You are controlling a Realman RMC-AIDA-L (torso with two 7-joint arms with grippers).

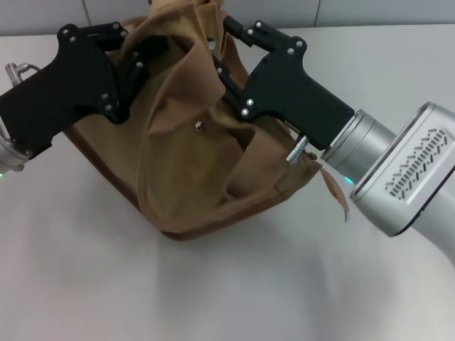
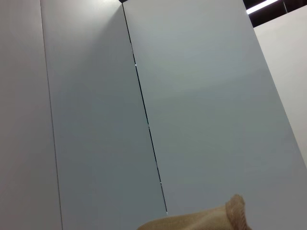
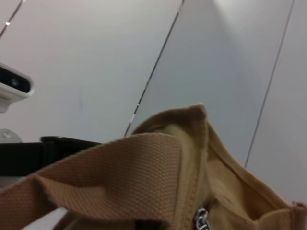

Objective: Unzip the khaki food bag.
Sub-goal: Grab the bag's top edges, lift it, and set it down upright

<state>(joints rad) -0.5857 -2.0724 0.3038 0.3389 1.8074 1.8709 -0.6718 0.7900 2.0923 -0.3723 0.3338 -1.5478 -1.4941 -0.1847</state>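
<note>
You see a white table (image 1: 213,298) filling most of the head view. The khaki food bag (image 1: 192,177) is held up over it, a little above the middle, tipped and crumpled. One bottom corner points down toward 6 o'clock. Its brown edge trim (image 1: 213,229) runs along the low side.

Your right arm comes in from 4 o'clock. Its silver wrist (image 1: 405,170) is the big shiny part near the edge. The right gripper (image 1: 222,67) is black and reaches up to the bag's top at about 1 o'clock from the bag's middle. Its fingers (image 1: 238,32) press into the cloth there. You cannot tell if they are pinching it or just resting.

Your left arm comes in from 9 o'clock. The left gripper (image 1: 131,67) is black too and meets the bag's top at about 11 o'clock. Its fingers (image 1: 135,71) are tucked in the folds, and they grip the cloth.

A wide looped handle (image 3: 110,163) fills the low part of the right wrist view. A little metal zipper pull (image 3: 202,219) peeks out beside it.

A small round metal snap (image 1: 199,126) shines on the front of the bag. A thin brown strap end (image 1: 338,188) hangs off the bag at 3 o'clock.
</note>
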